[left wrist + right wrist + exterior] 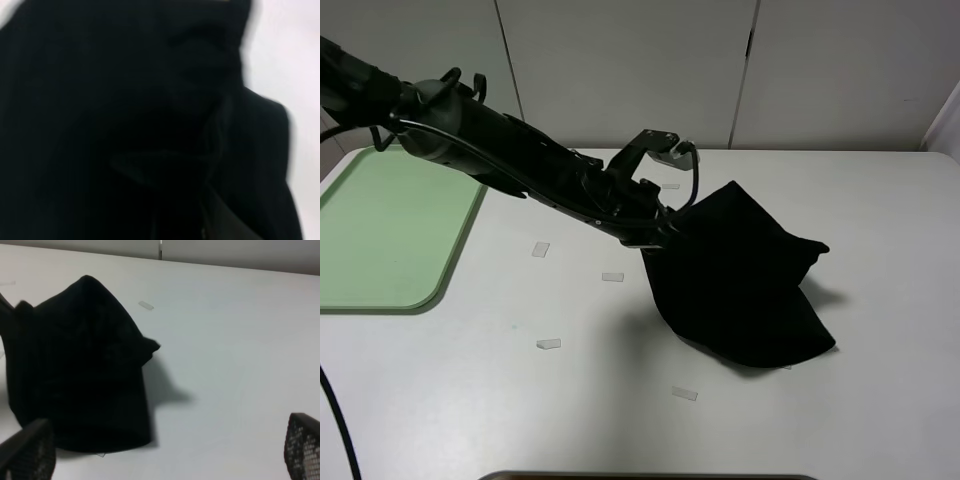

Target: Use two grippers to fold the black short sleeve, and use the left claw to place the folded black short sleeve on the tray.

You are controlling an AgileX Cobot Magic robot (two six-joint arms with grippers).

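My left claw is pinching the black short sleeve by its upper edge. The plain black cloth is hanging below my fingers in a bunched, half-folded shape. My right gripper is standing wide open, apart from the cloth. The pale green tray is lying flat, well to the left of my left fingers.

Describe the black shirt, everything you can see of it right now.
The black shirt is plain, soft cloth, folded into a bunched, rough triangle with no print showing. The left gripper pinches one edge and holds that side raised, while the lower part appears to rest on the white table. It sits right of centre, well apart from the green tray.
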